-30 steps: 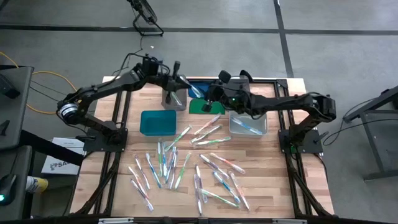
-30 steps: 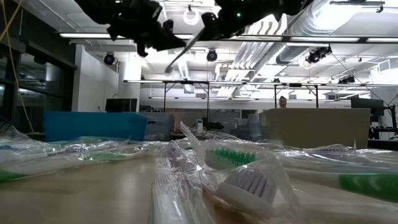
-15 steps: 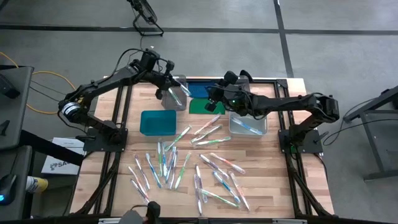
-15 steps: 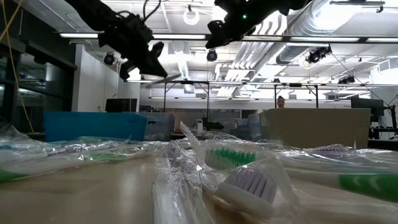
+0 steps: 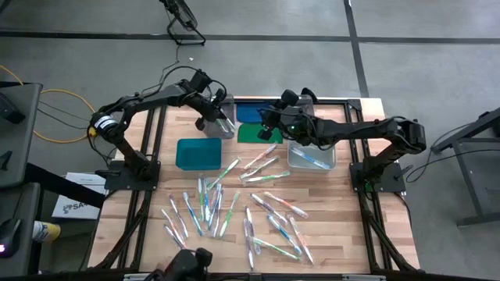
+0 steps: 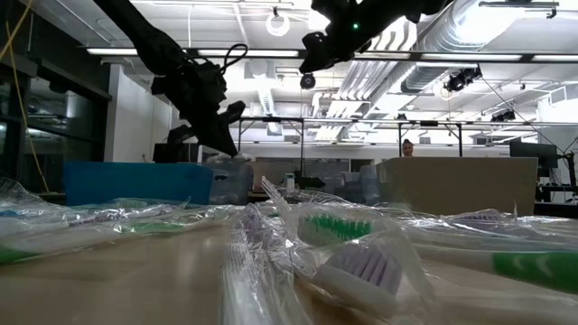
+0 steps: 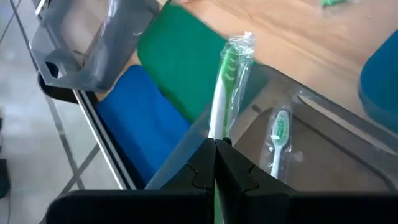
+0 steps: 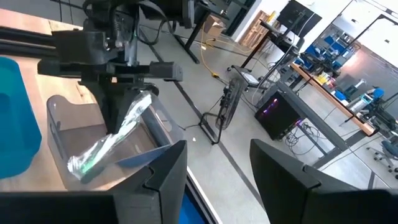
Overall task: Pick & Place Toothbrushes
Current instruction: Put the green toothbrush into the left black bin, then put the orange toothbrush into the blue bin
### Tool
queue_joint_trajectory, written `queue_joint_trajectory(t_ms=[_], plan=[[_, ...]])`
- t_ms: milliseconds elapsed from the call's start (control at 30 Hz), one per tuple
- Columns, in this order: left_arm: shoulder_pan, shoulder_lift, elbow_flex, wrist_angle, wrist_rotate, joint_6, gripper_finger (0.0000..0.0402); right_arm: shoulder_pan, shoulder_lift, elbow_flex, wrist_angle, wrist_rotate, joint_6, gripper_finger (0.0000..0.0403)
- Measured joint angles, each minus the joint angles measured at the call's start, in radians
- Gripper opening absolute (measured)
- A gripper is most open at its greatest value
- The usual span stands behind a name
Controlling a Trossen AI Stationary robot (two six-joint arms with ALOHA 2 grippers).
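Observation:
Dozens of wrapped toothbrushes (image 5: 226, 207) lie loose on the near half of the wooden table. My left gripper (image 5: 214, 117) is shut on one green toothbrush (image 7: 227, 81) in a clear wrapper, above the clear bin (image 5: 221, 126) at the far left. Another toothbrush (image 7: 278, 137) lies inside that bin. In the right wrist view the held toothbrush (image 8: 115, 140) slants down into the clear bin (image 8: 68, 118). My right gripper (image 5: 269, 122) hovers open above the green lid (image 5: 254, 134), touching nothing. My left gripper pinches the wrapped green toothbrush between its two shut fingers on the handle (image 7: 216, 127). The brush runs on forward past the fingertips, handle end (image 7: 231, 62) farthest out. It slants downward, lifted clear of the table, its lower end (image 8: 81, 163) inside the clear bin's walls.
A teal bin (image 5: 198, 153) sits near the clear one. A blue lid (image 5: 248, 112) and the green lid lie at the far middle. A second clear bin (image 5: 311, 154) on the right holds a toothbrush. Black frame rails border the table.
A second ago the toothbrush stretched between both grippers high over the far middle. It has come away from the right gripper. My left gripper has carried it toward the table's left and down, tipping it until its free end sits in the clear bin.

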Motion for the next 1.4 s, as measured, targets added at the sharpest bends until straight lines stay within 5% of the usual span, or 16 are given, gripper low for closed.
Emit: queue_joint_trajectory(t_ms=[900, 1200, 1400], plan=[[0.051, 0.051, 0.0, -0.037, -0.049, -0.008, 0.0007, 0.027, 0.001, 0.0, -0.021, 0.018, 0.026, 0.0168], [0.051, 0.051, 0.0, -0.021, -0.05, -0.013, 0.011, 0.047, -0.011, 0.0, -0.048, 0.048, 0.05, 0.0168], [0.044, 0.036, 0.002, -0.012, -0.061, -0.11, 0.0178, 0.025, -0.023, 0.0, -0.193, -0.105, 0.112, 0.0168]])
